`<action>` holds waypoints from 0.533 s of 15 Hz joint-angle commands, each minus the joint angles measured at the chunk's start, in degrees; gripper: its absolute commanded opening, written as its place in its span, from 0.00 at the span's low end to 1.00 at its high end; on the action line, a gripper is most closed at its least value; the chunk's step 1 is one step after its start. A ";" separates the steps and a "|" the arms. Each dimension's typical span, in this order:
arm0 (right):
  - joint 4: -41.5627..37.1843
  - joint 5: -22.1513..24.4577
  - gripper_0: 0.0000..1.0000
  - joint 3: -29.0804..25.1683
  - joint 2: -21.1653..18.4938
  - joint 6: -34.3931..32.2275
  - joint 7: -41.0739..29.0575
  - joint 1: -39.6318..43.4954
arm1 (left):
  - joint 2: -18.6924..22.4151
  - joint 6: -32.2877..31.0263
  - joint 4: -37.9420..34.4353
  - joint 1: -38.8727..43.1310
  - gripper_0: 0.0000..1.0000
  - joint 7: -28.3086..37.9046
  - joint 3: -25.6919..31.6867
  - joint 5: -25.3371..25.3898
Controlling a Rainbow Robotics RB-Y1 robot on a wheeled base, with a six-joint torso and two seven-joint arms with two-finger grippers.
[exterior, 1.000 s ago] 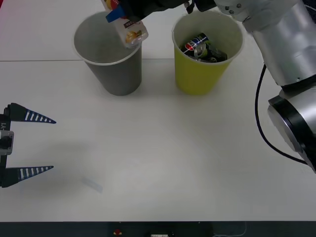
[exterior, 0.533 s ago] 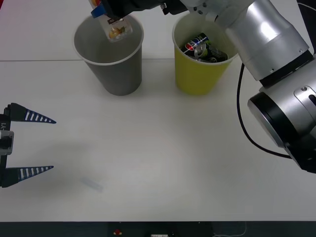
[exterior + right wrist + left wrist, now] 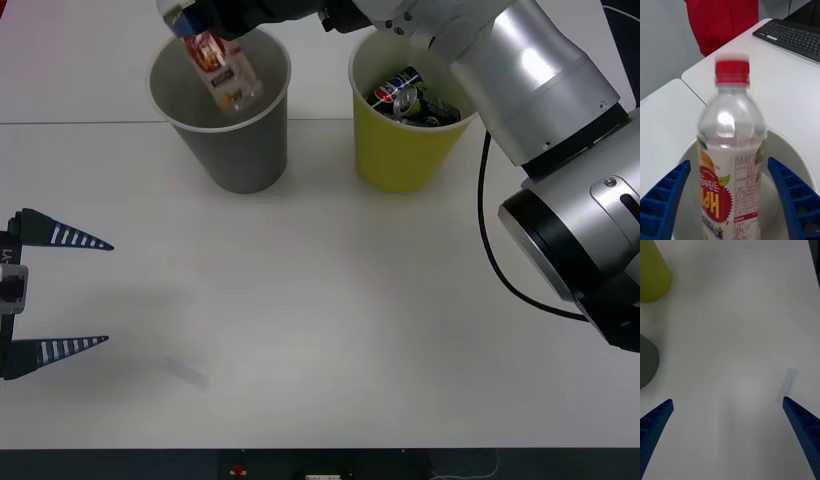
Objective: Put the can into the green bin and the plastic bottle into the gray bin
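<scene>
Bottle-to-gray-bin is the step in hand, and it is looking close to finished. Going by size, the white bench (image 3: 330,330) is carrying two tapered bins at its far side: the gray bin (image 3: 240,150) on the left and the green bin (image 3: 400,150) to its right, standing near each other but apart. A crushed can (image 3: 405,97) is already lying inside the green bin, so that half of the task is reading as done. The right arm is reaching across from the right toward the far left, and the right claw (image 3: 730,202) is hanging over the gray bin's mouth with its fingers apart, a gap showing on each side of the plastic bottle (image 3: 212,62) in the wrist view, so it is not clamping anything. The plastic bottle is sitting partly inside the gray bin, its lower end below the rim and its red cap (image 3: 732,72) poking above it. Its long axis is tilting, cap pointing up and toward the far left, base pointing down into the bin. The next move is probably just calling for the right arm to lift clear of the rim. The left claw (image 3: 55,293) is waiting at the near left, fingers spread wide over bare bench.
</scene>
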 commanded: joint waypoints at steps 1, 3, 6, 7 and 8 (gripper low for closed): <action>-0.01 -1.94 1.00 -0.02 -0.44 0.43 0.71 0.00 | 0.00 0.00 0.00 0.00 1.00 0.00 0.00 0.00; -0.01 -6.07 1.00 0.06 -1.67 0.08 2.91 0.18 | 0.00 0.00 0.00 0.00 1.00 0.00 0.00 0.00; -5.63 -6.51 1.00 -0.99 -4.22 -3.35 3.88 3.17 | 0.00 0.00 0.00 0.00 1.00 0.00 0.00 0.00; -9.41 -6.24 1.00 -1.96 -5.54 -5.55 3.88 5.28 | 0.00 0.00 0.00 0.00 1.00 0.00 0.00 0.00; -12.66 -6.24 1.00 -2.40 -6.77 -7.22 3.88 6.86 | 0.00 0.00 0.00 0.00 1.00 0.00 0.00 0.00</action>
